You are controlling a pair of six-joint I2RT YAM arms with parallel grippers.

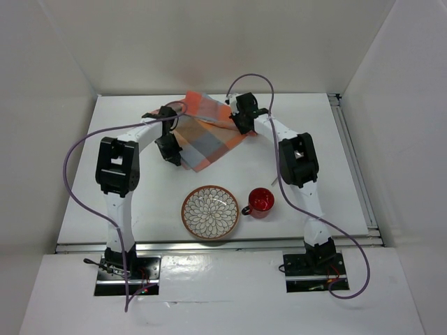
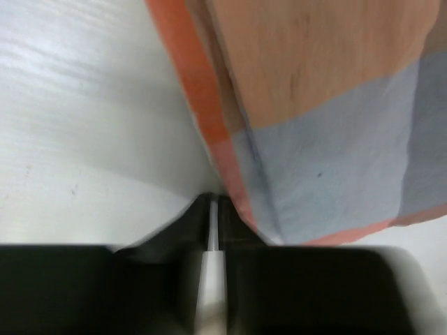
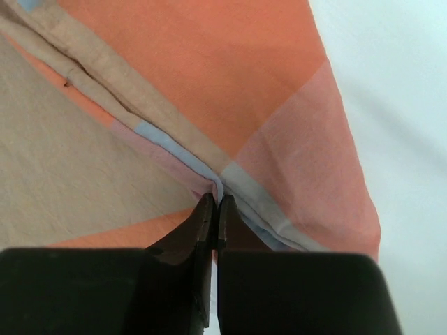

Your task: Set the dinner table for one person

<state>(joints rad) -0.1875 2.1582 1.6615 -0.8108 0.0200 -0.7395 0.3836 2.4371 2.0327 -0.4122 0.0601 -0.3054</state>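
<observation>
early stage: left gripper (image 2: 215,209) is shut on nothing; right gripper (image 3: 213,202), jaws closed, pinches an edge of the checked placemat (image 1: 209,136), still bunched at the far middle of the dinner table (image 1: 314,139); patterned plate (image 1: 211,212) and red cup (image 1: 262,200) sit near the front edge, seemingly yet to be arranged.

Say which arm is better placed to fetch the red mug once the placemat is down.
Right, probably. Only the right arm's jaws are shut on the placemat, so the left is free, but the red mug stands right of the plate, nearer the right arm; the left arm would cross the plate.
</observation>
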